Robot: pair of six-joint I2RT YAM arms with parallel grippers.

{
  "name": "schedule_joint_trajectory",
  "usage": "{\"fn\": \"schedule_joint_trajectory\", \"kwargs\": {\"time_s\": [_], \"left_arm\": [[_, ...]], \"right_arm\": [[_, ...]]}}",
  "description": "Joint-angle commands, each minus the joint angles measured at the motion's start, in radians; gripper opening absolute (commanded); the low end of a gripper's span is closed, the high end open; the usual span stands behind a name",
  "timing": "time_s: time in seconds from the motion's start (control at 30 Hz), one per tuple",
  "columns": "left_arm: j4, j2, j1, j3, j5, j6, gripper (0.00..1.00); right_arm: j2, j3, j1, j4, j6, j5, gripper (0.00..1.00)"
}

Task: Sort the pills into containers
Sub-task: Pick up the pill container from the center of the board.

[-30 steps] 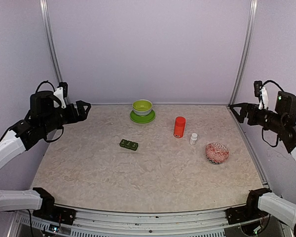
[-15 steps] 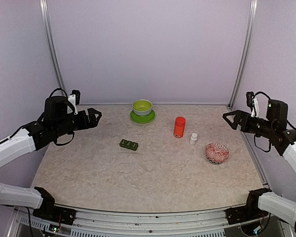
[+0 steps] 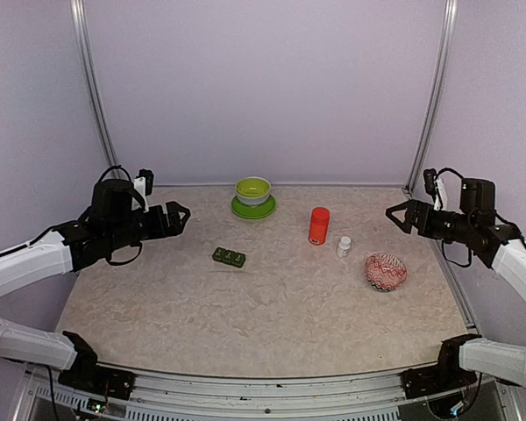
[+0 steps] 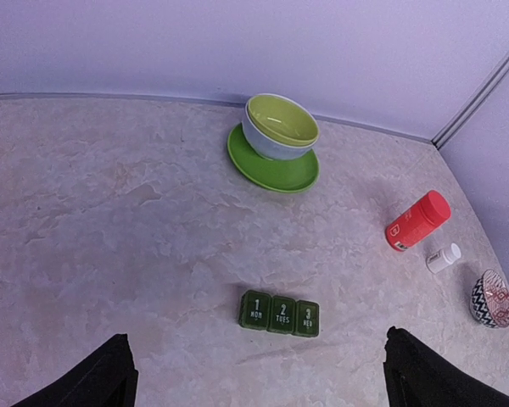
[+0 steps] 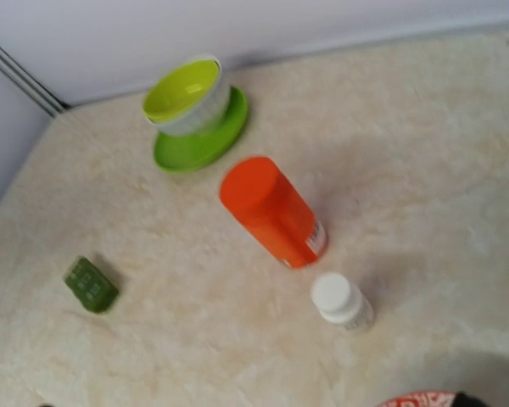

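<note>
The containers point(image 3: 229, 257), a dark green strip of three joined lidded compartments marked 1, 2 and 3, lie flat near the middle of the worktop point(image 3: 272, 316), a little toward its left edge, well apart from the red bottle point(image 3: 319, 225) and small white bottle point(image 3: 344, 246) nearer the right edge. The strip looks like light, stiff, smooth plastic likely to skid when pushed, so the sound hold is a pinch across its short width. The left jaws and right jaws hover over the worktop's side edges, spread wide and holding nothing.
</note>
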Motion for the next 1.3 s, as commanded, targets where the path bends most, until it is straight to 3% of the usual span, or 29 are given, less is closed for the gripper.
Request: {"fn": "schedule_joint_trajectory", "kwargs": {"time_s": [0.0, 0.57, 0.93, 1.27], "left_arm": [[0.028, 0.038, -0.027, -0.012, -0.017, 0.002, 0.99], [0.091, 0.193, -0.068, -0.022, -0.007, 0.007, 0.99], [0.128, 0.250, -0.068, -0.041, 0.041, -0.018, 0.99], [0.141, 0.209, -0.069, -0.086, 0.072, -0.048, 0.99]], "right_arm": [[0.062, 0.039, 0.061, -0.030, -0.043, 0.071, 1.00], [0.329, 0.139, 0.391, 0.041, -0.102, 0.381, 1.00], [0.530, 0.195, 0.605, 0.212, -0.239, 0.412, 1.00], [0.733, 0.301, 0.689, 0.304, -0.272, 0.485, 1.00]]}}
